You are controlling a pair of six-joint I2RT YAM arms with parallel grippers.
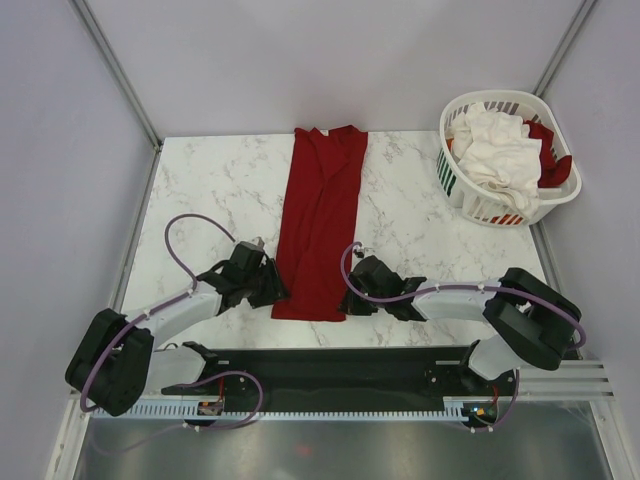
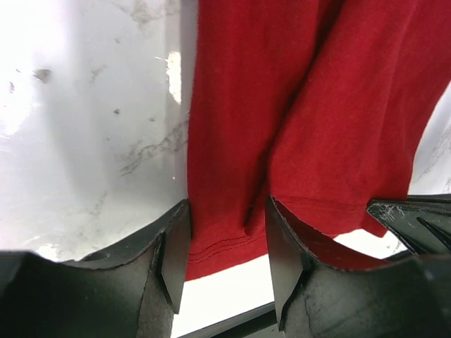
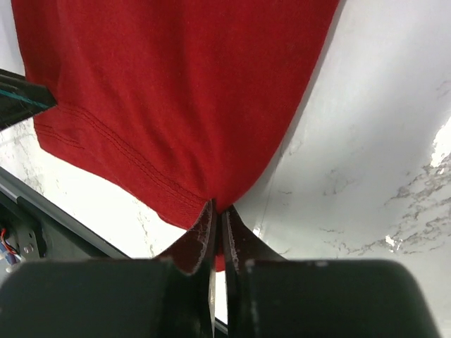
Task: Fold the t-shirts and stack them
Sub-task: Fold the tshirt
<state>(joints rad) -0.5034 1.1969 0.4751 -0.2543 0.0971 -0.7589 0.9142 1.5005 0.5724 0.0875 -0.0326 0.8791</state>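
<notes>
Right hand is pinching a hem corner of the red t-shirt; left hand is sitting spread over the other. It needs a full bite before lifting.

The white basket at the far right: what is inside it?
Crumpled white cloth fills the basket, with dark red cloth showing beside it. Anything below them is covered.

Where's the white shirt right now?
Top view: the white shirt lies heaped in the white basket at the far right corner of the table, right of the dark red shirt.
</notes>
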